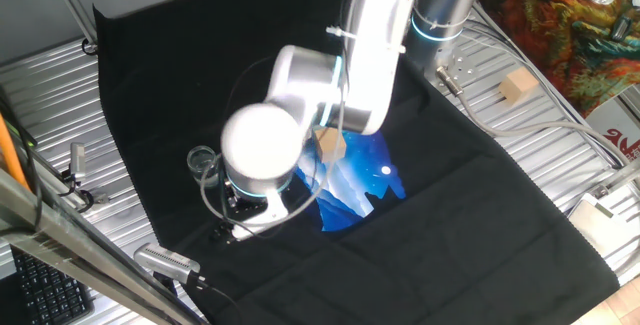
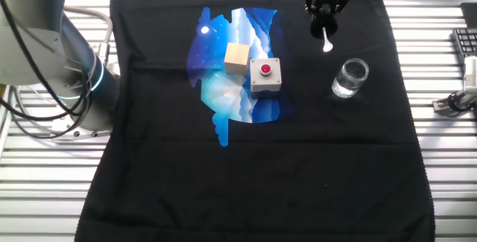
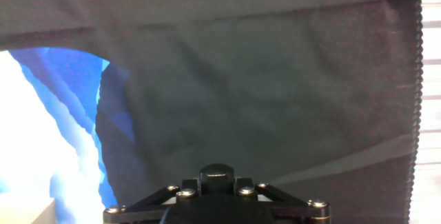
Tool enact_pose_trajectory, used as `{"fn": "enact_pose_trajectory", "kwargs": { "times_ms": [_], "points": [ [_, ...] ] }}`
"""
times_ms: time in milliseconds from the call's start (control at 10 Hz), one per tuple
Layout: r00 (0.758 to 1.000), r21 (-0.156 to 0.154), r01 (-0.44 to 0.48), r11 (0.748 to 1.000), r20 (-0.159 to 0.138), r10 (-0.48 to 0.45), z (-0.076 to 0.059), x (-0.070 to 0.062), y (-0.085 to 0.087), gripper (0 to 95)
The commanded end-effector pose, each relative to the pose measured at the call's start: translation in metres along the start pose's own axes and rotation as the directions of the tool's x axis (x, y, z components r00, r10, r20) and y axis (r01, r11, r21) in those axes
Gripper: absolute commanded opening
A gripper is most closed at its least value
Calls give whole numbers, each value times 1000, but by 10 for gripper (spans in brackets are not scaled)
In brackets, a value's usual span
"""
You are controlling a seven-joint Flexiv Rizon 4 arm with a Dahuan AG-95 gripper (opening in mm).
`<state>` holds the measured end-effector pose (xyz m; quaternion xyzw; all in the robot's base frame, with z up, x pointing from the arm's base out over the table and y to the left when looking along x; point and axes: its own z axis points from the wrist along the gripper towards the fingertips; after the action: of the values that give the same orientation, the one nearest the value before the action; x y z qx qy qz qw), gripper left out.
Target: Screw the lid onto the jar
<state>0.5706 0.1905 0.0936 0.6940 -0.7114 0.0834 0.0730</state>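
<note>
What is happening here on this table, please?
The robot's hand holds the black lid in the air, its white tip pointing down. The open glass jar stands on the black cloth, nearby but not directly under the lid. A wooden cube and a grey button box sit aside, untouched.

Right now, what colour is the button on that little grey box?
Red. The button sits on top of the grey box, clearest in the other fixed view.
</note>
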Motion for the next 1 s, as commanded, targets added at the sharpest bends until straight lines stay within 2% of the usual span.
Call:
{"fn": "enact_pose_trajectory", "kwargs": {
  "times_ms": [100,500,600,900,1000],
  "points": [
    [1000,0,1,1000,11,-1,-3,5,2,0],
    [1000,-1,-8,1000,27,8,-12,12,3,0],
    [999,-1,-15,1000,39,15,-13,13,2,0],
    [999,-1,-24,1000,48,24,-19,11,-1,0],
    [997,-2,-34,999,67,34,-21,10,-2,0]
  ]
}}
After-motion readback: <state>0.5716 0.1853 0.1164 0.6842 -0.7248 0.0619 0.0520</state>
